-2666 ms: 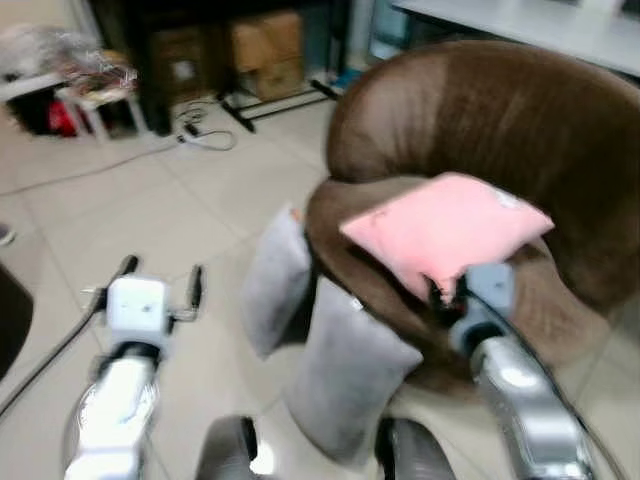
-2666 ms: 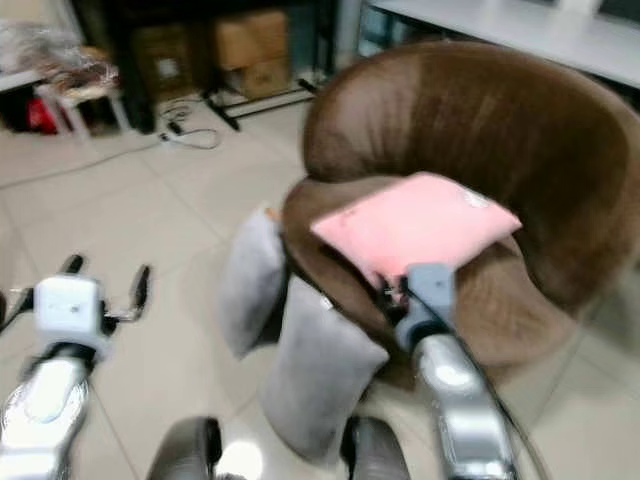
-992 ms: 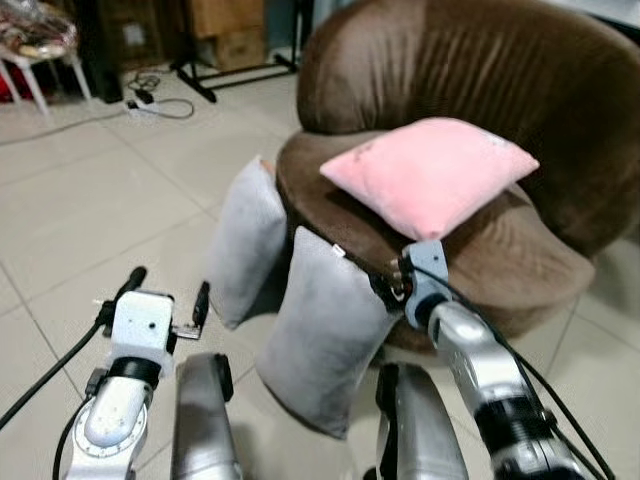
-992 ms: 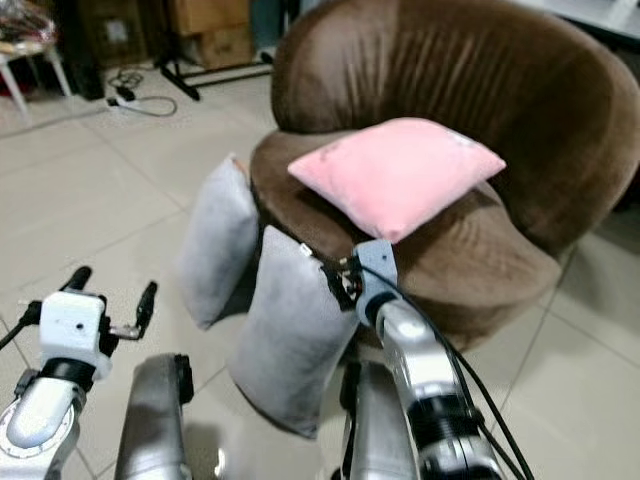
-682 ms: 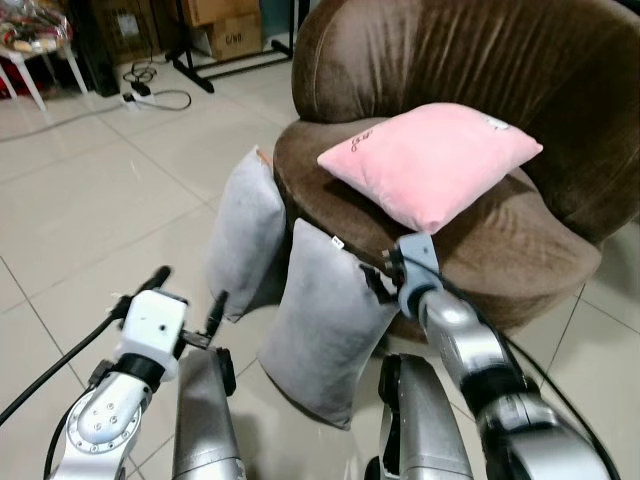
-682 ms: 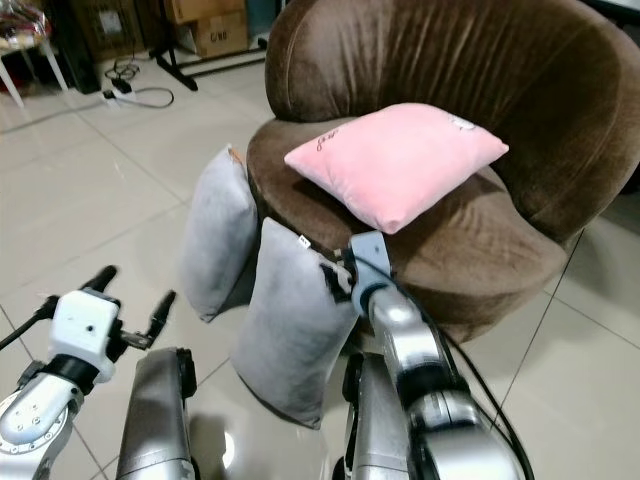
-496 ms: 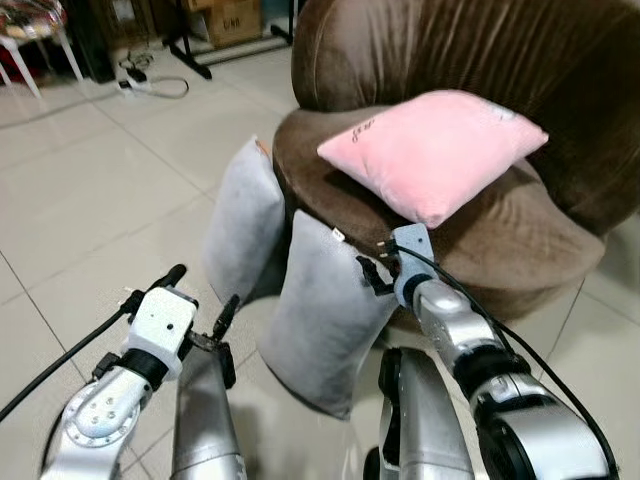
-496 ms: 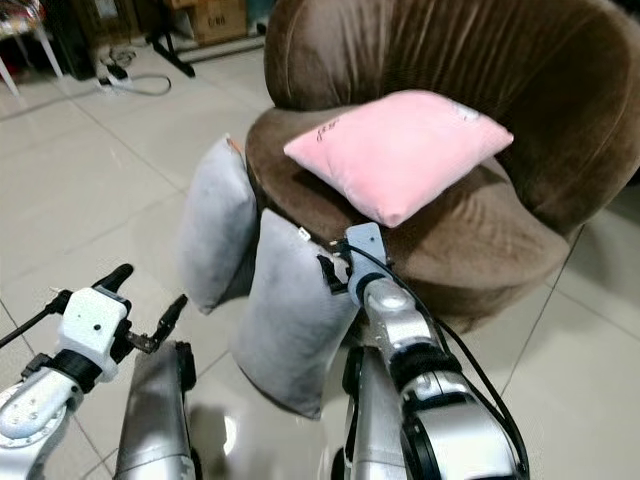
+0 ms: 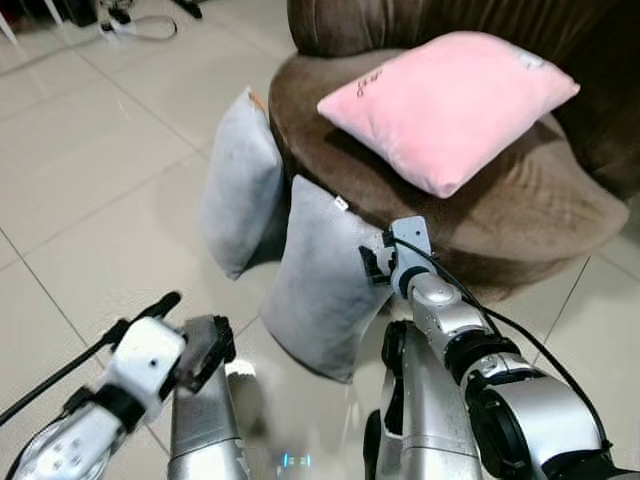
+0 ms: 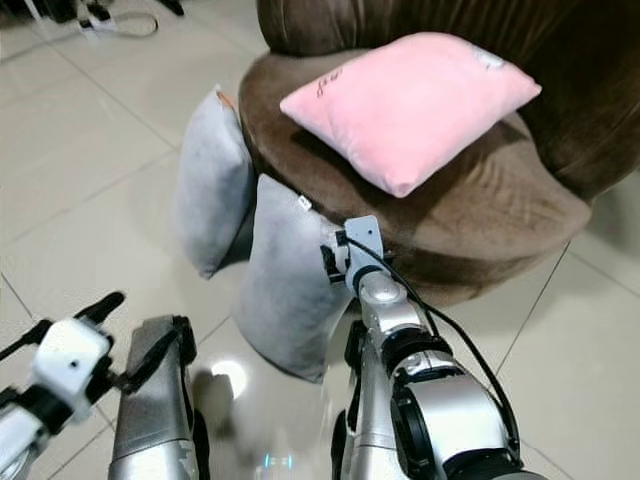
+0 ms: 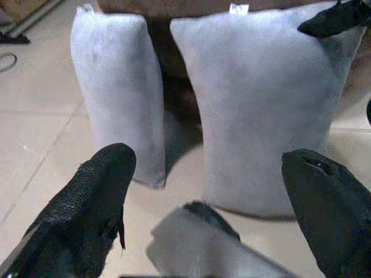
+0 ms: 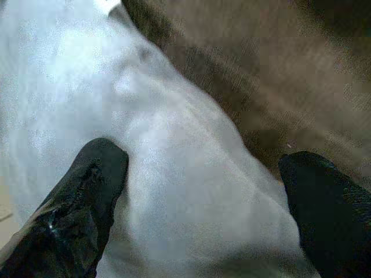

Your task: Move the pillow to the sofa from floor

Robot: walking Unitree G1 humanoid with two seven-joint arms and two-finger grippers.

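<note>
Two grey pillows on the floor lean against the brown sofa (image 9: 520, 210); the pink pillow (image 9: 450, 95) lies on its seat. Right gripper (image 12: 197, 191), jaws wide, straddles the nearer grey pillow (image 9: 320, 285) at its top edge. Left gripper (image 11: 211, 202), also wide open, hovers over bare tile floor (image 9: 90, 180) to the left.

The sofa (image 9: 520, 215) was covered in brown, short-napped cloth with a soft velvety sheen. The pink pillow (image 9: 450, 100) looked like smooth matt plush. Both grey pillows, the near one (image 9: 320, 285) and the far one (image 9: 240, 190), were of fine fuzzy fabric, matt. The floor (image 9: 90, 170) was of pale glossy tiles that reflected light. The arms were of brushed silver metal; the right gripper's fingers (image 12: 87, 191) looked like black, grainy rubber.
</note>
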